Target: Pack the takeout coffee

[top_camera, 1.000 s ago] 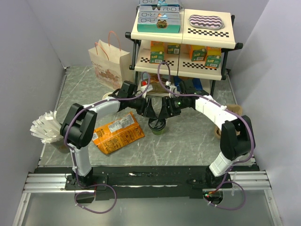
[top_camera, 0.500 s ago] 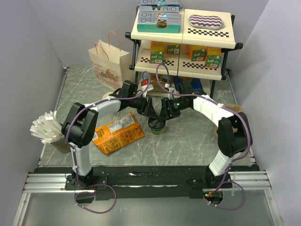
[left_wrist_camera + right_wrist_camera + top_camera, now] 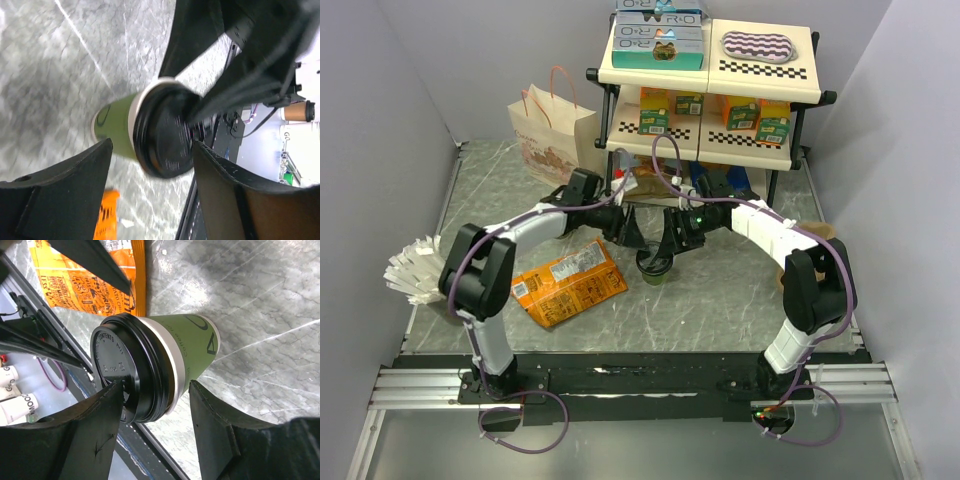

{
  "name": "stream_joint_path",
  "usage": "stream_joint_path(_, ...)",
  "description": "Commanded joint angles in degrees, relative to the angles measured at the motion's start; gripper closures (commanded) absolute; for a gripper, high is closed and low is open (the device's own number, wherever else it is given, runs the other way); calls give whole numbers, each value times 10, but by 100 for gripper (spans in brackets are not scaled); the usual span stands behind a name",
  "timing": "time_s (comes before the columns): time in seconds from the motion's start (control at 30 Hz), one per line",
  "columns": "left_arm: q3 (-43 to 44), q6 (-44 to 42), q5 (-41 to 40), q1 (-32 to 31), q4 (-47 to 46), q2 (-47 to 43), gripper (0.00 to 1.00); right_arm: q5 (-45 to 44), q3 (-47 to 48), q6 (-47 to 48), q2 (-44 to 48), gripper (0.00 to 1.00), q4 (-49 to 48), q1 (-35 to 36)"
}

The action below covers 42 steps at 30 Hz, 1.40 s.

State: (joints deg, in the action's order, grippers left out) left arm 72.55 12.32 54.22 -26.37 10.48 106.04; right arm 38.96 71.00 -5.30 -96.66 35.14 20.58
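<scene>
The takeout coffee (image 3: 655, 268) is a small dark green cup with a black lid, standing on the marbled table in front of the shelf. In the right wrist view its lid (image 3: 125, 372) lies between the fingers of my right gripper (image 3: 155, 385), which is open. One finger (image 3: 80, 435) overlaps the lid's edge and the other stands apart from the cup wall. My left gripper (image 3: 628, 228) is open and empty, just left of the cup. In the left wrist view the cup (image 3: 115, 127) lies beyond its fingertips (image 3: 75, 185).
A paper bag (image 3: 552, 135) with pink handles stands at the back left beside a two-level shelf (image 3: 710, 70) holding cartons. An orange snack bag (image 3: 570, 283) lies left of the cup. A white frilly bundle (image 3: 415, 268) sits at the left edge.
My left gripper has shifted slightly to the left, still close to the cup. My right gripper has barely moved and is still at the cup's lid. The cup has not moved.
</scene>
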Motion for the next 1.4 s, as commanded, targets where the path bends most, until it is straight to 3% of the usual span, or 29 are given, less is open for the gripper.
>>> stream_joint_path(0.0, -29, -40, 29, 17, 31, -52, 28, 10, 13, -12, 5, 38, -1, -7)
stream_joint_path(0.37, -37, -82, 107, 16, 72, -31, 27, 55, 4, -30, 2, 30, -16, -23)
stream_joint_path(0.63, -31, -155, 77, 16, 108, -21, 29, 79, -3, -39, 0, 30, -27, -27)
stream_joint_path(0.8, -40, -128, 47, 15, 61, -11, 32, 89, 0, -41, -6, 29, -28, -29)
stream_joint_path(1.37, -23, -93, 48, 0, 39, 9, 35, 102, -2, -54, -17, 30, -36, -31)
